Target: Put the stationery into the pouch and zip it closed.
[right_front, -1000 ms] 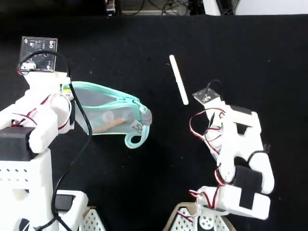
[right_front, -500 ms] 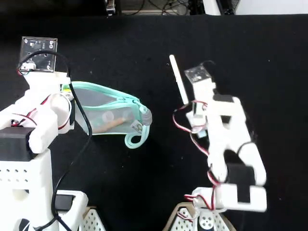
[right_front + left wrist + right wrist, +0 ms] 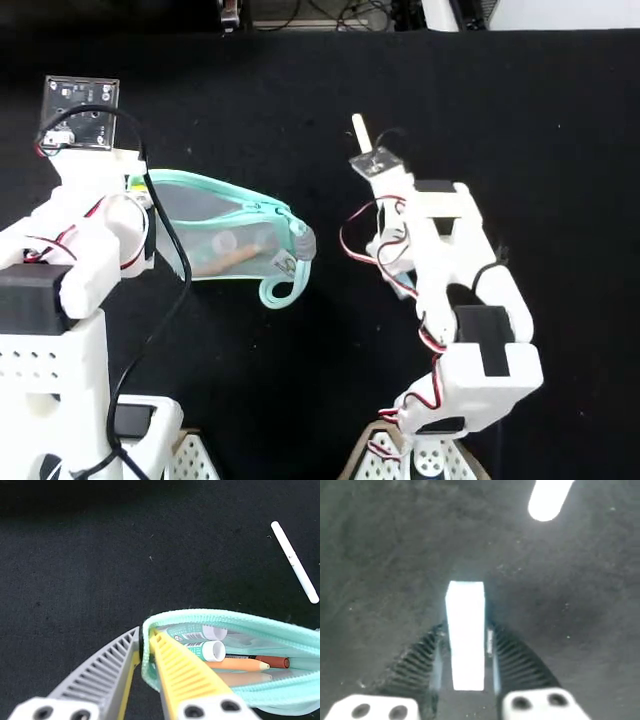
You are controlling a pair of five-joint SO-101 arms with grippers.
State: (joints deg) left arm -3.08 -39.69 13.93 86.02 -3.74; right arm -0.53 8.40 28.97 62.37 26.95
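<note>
The mint-green pouch (image 3: 215,215) lies open at the left, and my left gripper (image 3: 145,636) is shut on its rim at one end, the yellow finger inside and the grey one outside. Inside the pouch (image 3: 260,625) lie an orange pencil (image 3: 235,664), a white-capped mint tube (image 3: 202,649) and a dark red pen (image 3: 272,661). A white pen (image 3: 358,128) lies on the black table right of the pouch; its end (image 3: 547,499) shows just ahead of my right gripper (image 3: 465,627). That gripper is slightly open around a white eraser block (image 3: 465,630), down at the table near the pen.
The black table top (image 3: 250,100) spreads around the pouch and pen. A mint loop strap (image 3: 280,292) and grey zip end (image 3: 303,241) lie at the pouch's right end. The arm bases (image 3: 420,450) stand at the near edge.
The right arm has swung forward and to the left, from beside the white pen to over its near part. The left arm and the pouch have stayed put.
</note>
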